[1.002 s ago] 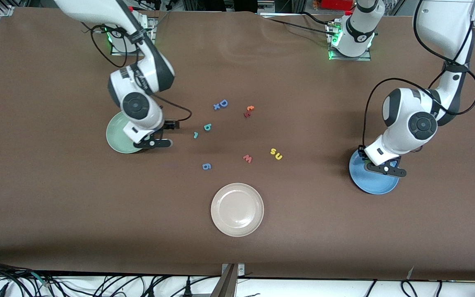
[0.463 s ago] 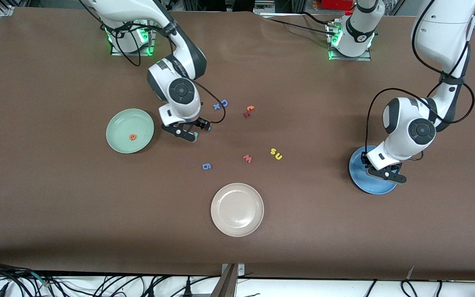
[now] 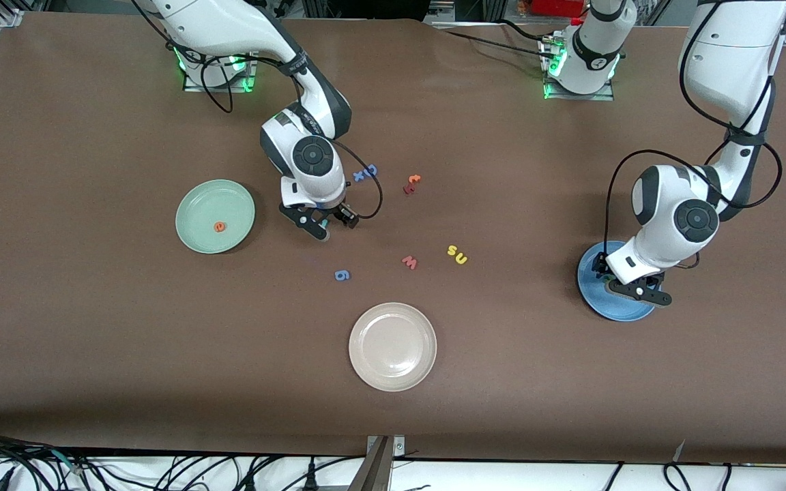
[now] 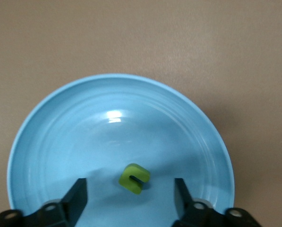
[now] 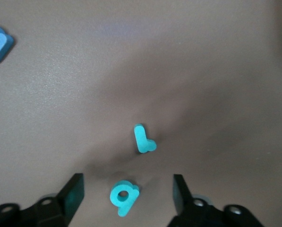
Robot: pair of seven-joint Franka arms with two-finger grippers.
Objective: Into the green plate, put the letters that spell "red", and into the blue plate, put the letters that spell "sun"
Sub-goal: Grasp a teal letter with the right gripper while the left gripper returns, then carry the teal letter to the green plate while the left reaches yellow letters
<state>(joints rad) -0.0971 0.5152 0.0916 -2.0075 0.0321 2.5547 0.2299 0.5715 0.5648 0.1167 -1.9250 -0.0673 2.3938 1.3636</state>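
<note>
- Left end effector: fingers wide apart, empty, over blue plate; green letter lies in it.
- Right end effector: fingers wide apart, empty, over teal "r" and "d" on table.
- Orange "e": in green plate.

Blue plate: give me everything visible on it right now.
The round, glossy medium-blue plate sits flat on the brown table at the left arm's end. Concentric rings mark its shallow bowl. One small green foam "n"-shaped letter lies in it, apart from the rim. The left pincer hovers open above it, touching nothing.
</note>
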